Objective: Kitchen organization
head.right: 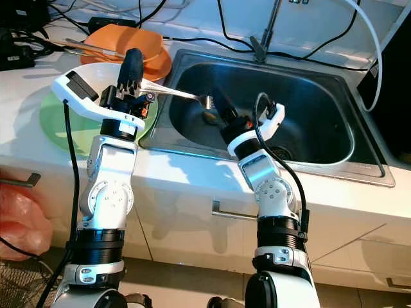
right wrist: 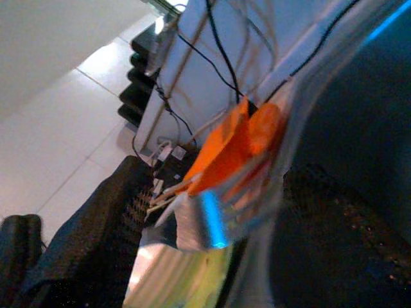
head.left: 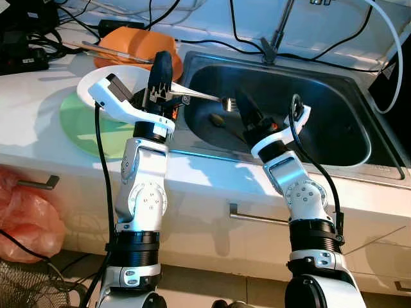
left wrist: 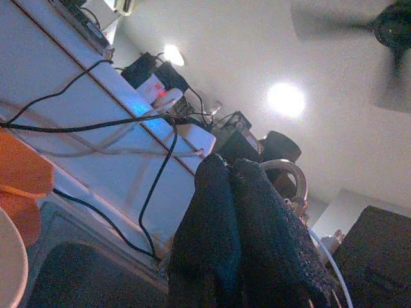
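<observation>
Left eye view: left gripper [head.left: 162, 69] raised over the counter at the sink's [head.left: 350, 106] left rim, fingers pressed together, pointing up. A metal fork [head.left: 200, 95] sticks out sideways from the gripper's base over the basin, tines toward the right gripper [head.left: 245, 110], whose fingers are open around the fork's head. Behind the left arm: white bowl [head.left: 96, 86] on a green plate [head.left: 80, 122], orange plates [head.left: 128, 43] beyond.

Right eye view: same layout; faucet [head.right: 268, 29] at the sink's back edge, drain beside the right wrist.

Left wrist view: fingers [left wrist: 218, 218] touching along their length, ceiling beyond.

Right wrist view: blurred; fork tines [right wrist: 205, 218] between the dark fingers, orange plates behind.
</observation>
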Tool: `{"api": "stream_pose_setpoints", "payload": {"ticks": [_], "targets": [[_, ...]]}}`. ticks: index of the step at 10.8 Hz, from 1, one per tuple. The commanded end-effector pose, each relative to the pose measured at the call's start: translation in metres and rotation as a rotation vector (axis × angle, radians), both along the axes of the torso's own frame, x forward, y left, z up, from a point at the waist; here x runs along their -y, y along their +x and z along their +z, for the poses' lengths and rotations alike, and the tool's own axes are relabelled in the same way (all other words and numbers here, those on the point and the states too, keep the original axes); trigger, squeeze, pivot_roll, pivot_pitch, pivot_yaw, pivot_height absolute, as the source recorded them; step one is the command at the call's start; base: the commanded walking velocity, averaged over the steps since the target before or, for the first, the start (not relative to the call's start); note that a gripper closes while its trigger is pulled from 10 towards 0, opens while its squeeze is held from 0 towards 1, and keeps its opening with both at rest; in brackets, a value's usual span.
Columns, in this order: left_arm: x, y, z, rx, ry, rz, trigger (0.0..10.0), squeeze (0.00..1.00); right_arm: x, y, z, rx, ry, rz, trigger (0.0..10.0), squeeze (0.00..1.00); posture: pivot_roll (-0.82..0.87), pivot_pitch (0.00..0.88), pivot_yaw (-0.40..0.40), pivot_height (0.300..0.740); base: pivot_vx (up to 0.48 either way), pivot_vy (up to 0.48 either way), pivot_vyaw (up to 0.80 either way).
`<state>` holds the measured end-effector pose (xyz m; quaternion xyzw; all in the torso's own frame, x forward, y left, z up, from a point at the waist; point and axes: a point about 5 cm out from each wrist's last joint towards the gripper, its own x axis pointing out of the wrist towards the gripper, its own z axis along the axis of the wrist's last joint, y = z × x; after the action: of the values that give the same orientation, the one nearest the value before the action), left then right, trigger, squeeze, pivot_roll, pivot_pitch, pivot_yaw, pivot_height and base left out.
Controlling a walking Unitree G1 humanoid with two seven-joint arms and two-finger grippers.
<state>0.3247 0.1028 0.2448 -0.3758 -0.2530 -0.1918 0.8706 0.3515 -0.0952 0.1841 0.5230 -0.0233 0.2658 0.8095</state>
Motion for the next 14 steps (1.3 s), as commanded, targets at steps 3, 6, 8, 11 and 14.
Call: {"api": "stream_pose_setpoints", "payload": {"ticks": [3, 6, 8, 11, 14], "targets": [[0.022, -0.001, 0.003, 0.003, -0.01, -0.078, 10.0, 0.0, -0.006, -0.004, -0.001, 0.0, 0.043, 0.014, 10.0, 0.0, 0.12, 0.097, -0.089, 0.74, 0.0, 0.0, 0.0], [0.022, 0.0, 0.003, 0.001, -0.009, -0.076, 10.0, 0.0, -0.007, -0.005, 0.0, 0.003, 0.049, 0.013, 0.0, 0.0, 0.12, 0.095, -0.086, 0.74, 0.0, 0.0, 0.0], [0.022, 0.0, 0.003, -0.002, -0.011, -0.073, 10.0, 0.0, -0.007, -0.005, 0.0, 0.005, 0.055, 0.015, 0.0, 0.0, 0.12, 0.095, -0.085, 0.74, 0.0, 0.0, 0.0], [0.025, 0.001, -0.002, -0.022, 0.011, -0.088, 10.0, 0.0, -0.007, -0.006, 0.0, 0.005, 0.063, 0.018, 0.0, 0.0, 0.13, 0.093, -0.086, 0.74, 0.0, 0.0, 0.0], [0.031, 0.003, -0.01, -0.066, 0.071, -0.103, 10.0, 0.0, -0.006, -0.006, 0.0, 0.006, 0.075, 0.016, 0.0, 0.0, 0.12, 0.087, -0.084, 0.74, 0.0, 0.0, 0.0]]}}
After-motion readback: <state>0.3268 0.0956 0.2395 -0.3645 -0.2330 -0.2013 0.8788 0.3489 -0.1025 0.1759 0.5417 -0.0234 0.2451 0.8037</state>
